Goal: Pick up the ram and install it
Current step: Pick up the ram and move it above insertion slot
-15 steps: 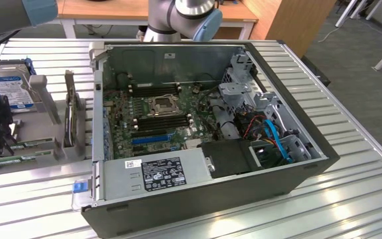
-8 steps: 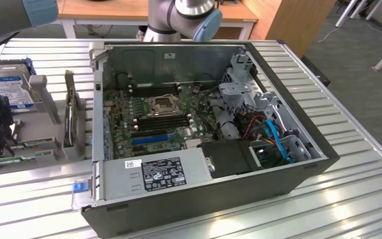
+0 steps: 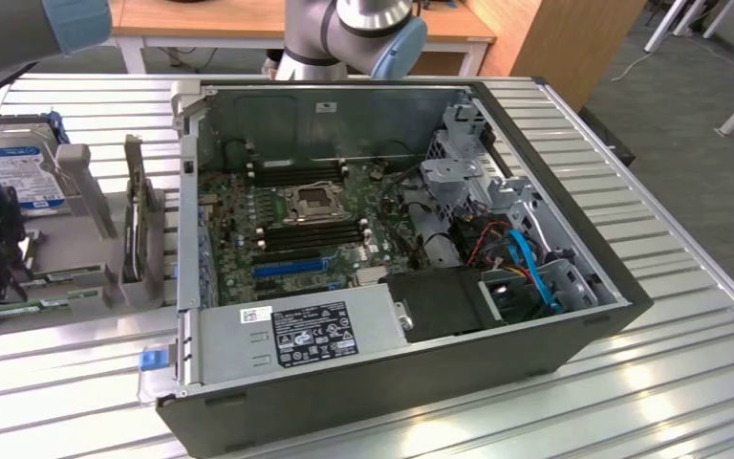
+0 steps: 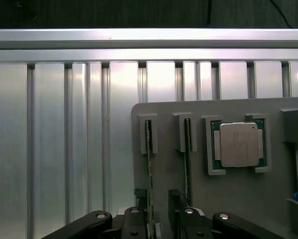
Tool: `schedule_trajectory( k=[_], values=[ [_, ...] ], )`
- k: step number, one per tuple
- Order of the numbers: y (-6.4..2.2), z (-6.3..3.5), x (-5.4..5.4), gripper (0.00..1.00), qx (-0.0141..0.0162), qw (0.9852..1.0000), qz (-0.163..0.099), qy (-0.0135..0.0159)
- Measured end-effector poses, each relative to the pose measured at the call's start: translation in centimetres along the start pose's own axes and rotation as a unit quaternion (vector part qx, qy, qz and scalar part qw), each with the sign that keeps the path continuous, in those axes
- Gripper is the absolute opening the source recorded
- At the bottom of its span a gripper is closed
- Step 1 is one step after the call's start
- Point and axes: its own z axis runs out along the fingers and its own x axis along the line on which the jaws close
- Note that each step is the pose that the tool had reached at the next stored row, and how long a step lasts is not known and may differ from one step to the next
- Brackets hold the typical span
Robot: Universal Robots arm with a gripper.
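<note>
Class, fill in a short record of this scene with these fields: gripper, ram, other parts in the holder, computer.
gripper: jaws open, one on each side of the ram
ram: standing on edge in its slot in the grey holder, not lifted
other parts in the holder: second stick; processor chip in its square pocket
computer case: open, motherboard exposed

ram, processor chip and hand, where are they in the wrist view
ram (image 4: pixel 149 149), wrist view, its thin edge
processor chip (image 4: pixel 240 144), wrist view, middle of silver lid
hand (image 4: pixel 156 195), wrist view, midway between fingertips
</note>
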Motion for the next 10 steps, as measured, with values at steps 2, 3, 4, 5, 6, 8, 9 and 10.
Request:
schedule_trajectory(
  k=[2,3,4,5,6,8,9,10],
  values=[
    [0.00,0.00,0.11,0.31,0.0000,1.0000,0.000,0.0000],
    [0.00,0.00,0.15,0.31,0.0000,1.0000,0.000,0.0000],
    [0.00,-0.01,0.16,0.31,-0.0001,1.0000,0.000,0.0000],
    [0.00,-0.01,0.16,0.31,0.0000,1.0000,-0.001,0.0000],
    [-0.01,0.00,0.18,0.31,0.0000,1.0000,-0.001,0.0000],
    [-0.01,0.00,0.18,0.31,0.0000,1.0000,-0.001,0.0000],
    [-0.01,0.00,0.18,0.31,0.0000,1.0000,-0.001,0.0000],
    [-0.01,0.00,0.18,0.31,0.0000,1.0000,-0.001,0.0000]
  ],
)
